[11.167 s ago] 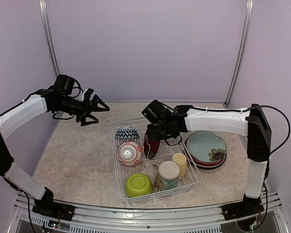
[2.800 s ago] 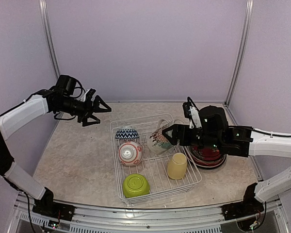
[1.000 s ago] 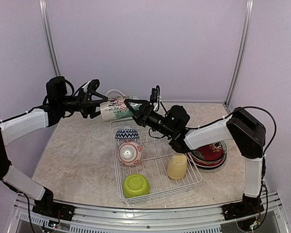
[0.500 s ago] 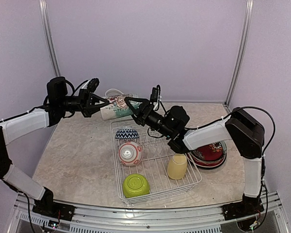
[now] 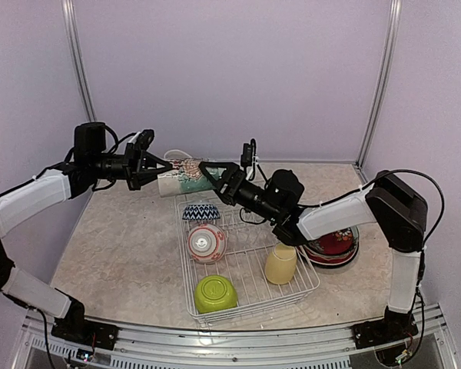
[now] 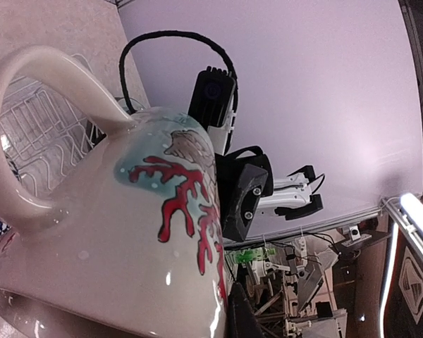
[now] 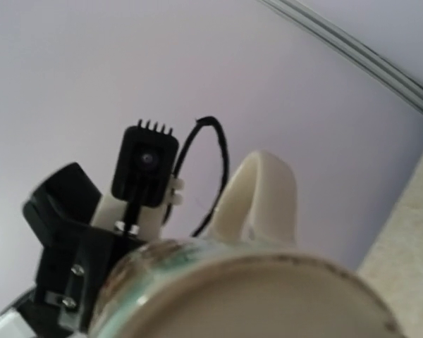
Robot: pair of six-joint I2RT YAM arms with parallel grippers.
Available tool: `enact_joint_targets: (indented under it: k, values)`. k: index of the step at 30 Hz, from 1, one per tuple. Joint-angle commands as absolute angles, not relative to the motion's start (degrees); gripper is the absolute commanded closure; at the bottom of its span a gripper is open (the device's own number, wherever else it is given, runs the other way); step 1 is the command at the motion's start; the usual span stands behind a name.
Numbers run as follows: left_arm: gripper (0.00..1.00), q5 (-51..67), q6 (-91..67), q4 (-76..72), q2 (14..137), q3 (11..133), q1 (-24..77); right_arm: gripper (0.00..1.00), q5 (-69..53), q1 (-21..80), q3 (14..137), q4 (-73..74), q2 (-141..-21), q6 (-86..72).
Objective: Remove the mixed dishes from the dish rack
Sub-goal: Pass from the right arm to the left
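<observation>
A cream-teal mug (image 5: 181, 175) with red coral print hangs sideways in the air above the far left corner of the white wire dish rack (image 5: 246, 267). My left gripper (image 5: 158, 172) is shut on its rim end, and the mug (image 6: 113, 232) fills the left wrist view. My right gripper (image 5: 210, 177) stands open at the mug's base end, its fingers spread off the wall. The base (image 7: 254, 296) and handle (image 7: 261, 190) fill the right wrist view. In the rack sit a blue zigzag bowl (image 5: 201, 211), a red-white bowl (image 5: 207, 242), a lime green bowl (image 5: 219, 293) and a yellow cup (image 5: 281, 264).
A stack of plates (image 5: 334, 247), red floral on top, lies on the table right of the rack, partly under the right forearm. Purple walls close in the back and both sides. Bare tabletop (image 5: 119, 246) lies left of the rack.
My left gripper has shut on the mug and my right gripper's jaws have spread wider, off it. The mug has shifted slightly left, still in the air.
</observation>
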State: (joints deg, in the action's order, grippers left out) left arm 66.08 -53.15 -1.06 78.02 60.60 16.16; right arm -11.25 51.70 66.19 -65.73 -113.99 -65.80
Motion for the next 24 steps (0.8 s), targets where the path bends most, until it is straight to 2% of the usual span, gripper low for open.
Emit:
enact_joint_targets:
  k: [1,4,7,15,19,24]
  values:
    - [1.00,60.54,-52.88,3.13,73.90,63.82,15.42,0.00,-10.16,50.06,61.92,-69.91,-109.90,-63.37]
    - [1.00,58.51,-52.25,6.55,71.89,64.07,15.36,0.00,-11.48,49.57,61.38,-70.17,-109.76,-63.49]
    - [1.00,53.89,-47.89,16.61,70.04,66.97,14.79,0.00,-12.07,49.33,60.20,-68.52,-108.88,-62.46]
    - [1.00,30.19,-34.47,47.98,68.59,77.28,8.49,0.00,-9.41,48.73,55.15,-55.02,-101.07,-54.46]
    - [1.00,21.29,-29.82,56.22,71.42,81.30,3.44,0.00,-6.23,48.73,53.88,-46.53,-95.76,-49.03]
    - [1.00,9.72,-27.63,60.24,80.68,89.12,0.98,0.00,-1.94,48.77,54.43,-36.03,-91.00,-43.09]
